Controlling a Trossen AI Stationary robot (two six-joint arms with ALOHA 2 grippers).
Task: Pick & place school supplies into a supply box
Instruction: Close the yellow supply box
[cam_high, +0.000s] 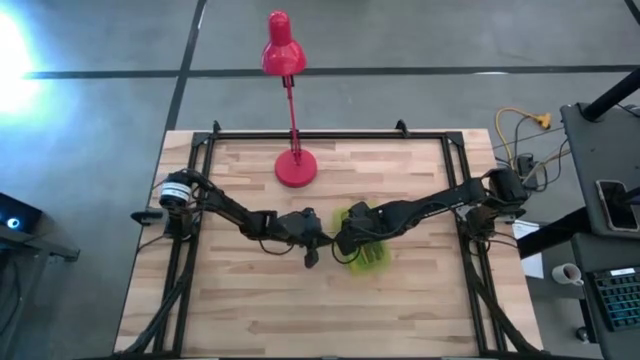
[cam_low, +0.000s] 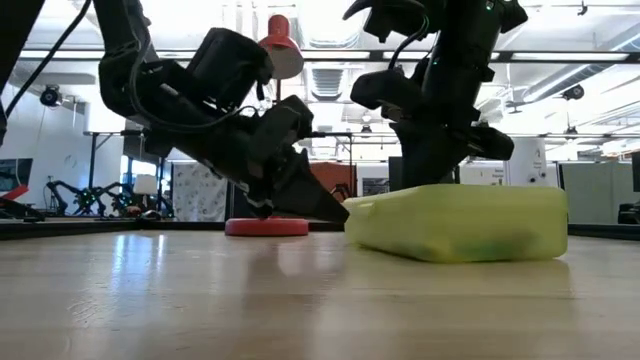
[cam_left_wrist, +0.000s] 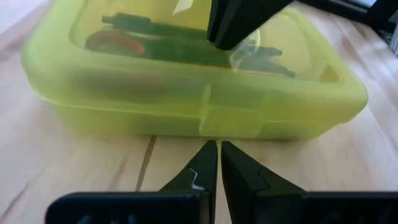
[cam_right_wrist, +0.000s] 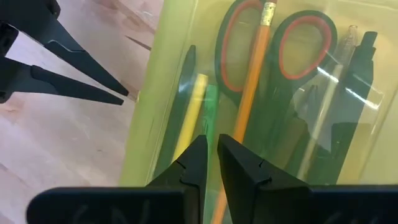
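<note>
Supply box (cam_high: 365, 250): translucent yellow-green case, lid down, lying on the wooden table (cam_high: 250, 320) just in front of the red desk lamp (cam_high: 290, 120); seen through the lid are red-handled scissors (cam_right_wrist: 273, 50), an orange pencil (cam_right_wrist: 252, 93), a yellow pencil (cam_right_wrist: 189, 112), a green marker (cam_right_wrist: 210, 118) and black pens (cam_right_wrist: 348, 81). Left gripper (cam_left_wrist: 217, 163): fingers pressed together with nothing between them, tips low over the table just beside the box's front latch. Right gripper (cam_right_wrist: 211, 155): fingers nearly closed, holding nothing, tips resting on the lid from above.
</note>
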